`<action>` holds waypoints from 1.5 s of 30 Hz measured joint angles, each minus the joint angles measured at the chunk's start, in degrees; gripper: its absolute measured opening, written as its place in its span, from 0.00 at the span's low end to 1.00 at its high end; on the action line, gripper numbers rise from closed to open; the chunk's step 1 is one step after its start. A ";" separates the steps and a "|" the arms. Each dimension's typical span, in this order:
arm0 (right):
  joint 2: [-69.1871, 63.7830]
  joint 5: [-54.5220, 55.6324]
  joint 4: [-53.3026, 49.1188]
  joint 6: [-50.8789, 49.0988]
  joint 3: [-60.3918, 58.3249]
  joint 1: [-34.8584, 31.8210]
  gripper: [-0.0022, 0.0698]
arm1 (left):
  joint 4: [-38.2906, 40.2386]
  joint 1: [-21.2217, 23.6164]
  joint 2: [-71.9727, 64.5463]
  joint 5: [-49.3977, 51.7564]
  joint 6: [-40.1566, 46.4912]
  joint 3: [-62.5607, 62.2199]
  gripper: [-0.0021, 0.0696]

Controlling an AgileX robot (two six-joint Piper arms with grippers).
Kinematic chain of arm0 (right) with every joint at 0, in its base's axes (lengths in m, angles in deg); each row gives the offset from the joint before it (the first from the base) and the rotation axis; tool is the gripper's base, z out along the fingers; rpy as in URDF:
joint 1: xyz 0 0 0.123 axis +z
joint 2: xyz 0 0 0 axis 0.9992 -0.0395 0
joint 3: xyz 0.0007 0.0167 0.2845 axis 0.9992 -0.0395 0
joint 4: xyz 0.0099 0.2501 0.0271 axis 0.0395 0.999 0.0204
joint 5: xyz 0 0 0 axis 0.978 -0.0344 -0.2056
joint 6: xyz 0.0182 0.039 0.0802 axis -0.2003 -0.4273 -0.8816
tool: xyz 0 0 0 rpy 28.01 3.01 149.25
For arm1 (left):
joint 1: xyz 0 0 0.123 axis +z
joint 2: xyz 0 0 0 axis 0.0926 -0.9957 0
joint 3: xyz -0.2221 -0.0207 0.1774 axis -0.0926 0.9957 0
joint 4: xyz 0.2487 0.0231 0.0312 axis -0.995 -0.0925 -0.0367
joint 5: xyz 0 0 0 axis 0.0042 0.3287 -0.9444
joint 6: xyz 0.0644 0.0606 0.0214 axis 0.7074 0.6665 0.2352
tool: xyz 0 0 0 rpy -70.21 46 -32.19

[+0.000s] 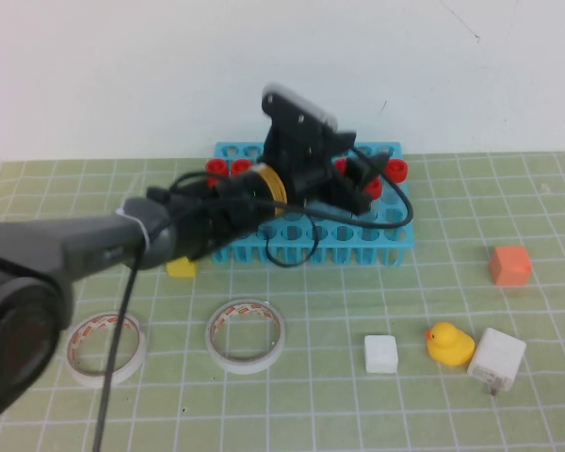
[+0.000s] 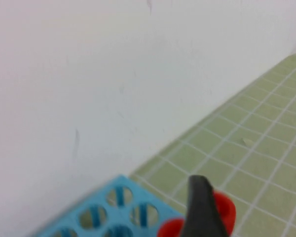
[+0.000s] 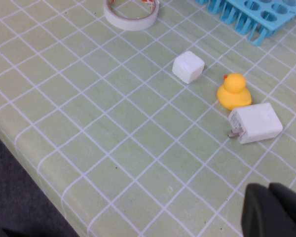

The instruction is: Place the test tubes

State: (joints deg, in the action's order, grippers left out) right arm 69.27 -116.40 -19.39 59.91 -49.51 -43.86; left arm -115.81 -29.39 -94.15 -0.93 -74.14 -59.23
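Looking nearly done: red-capped tubes (image 1: 217,168) stand in the blue rack (image 1: 377,247), none loose. Left gripper (image 1: 363,188) hovers over it, can't tell its grip; right gripper (image 3: 274,210) sits closed near the charger (image 3: 256,123).

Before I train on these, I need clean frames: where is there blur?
High view: soft, left claw over the blue rack smeared. Left wrist view: rack and red cap blurred. Right wrist view: sharpest; shut right claw, near the table edge, a dark unfocused blob.

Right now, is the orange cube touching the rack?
No: orange cube lies clear of the rack below the left gripper; right gripper hangs above the mat.
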 joint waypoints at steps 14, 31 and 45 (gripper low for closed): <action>0.00 0.00 0.00 0.00 0.00 0.00 0.03 | -21.22 0.00 25.47 23.92 -8.98 0.07 0.05; 0.00 0.00 0.00 0.00 0.00 0.00 0.03 | -37.55 0.00 56.08 26.86 -23.32 22.20 0.03; 0.00 0.00 0.00 0.00 0.00 0.00 0.03 | -37.97 0.00 80.46 31.08 -27.76 51.30 0.03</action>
State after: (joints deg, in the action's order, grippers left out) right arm 69.27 -116.40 -19.39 59.91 -49.51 -43.86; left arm -153.78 -29.39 -13.69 30.14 -101.91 -7.94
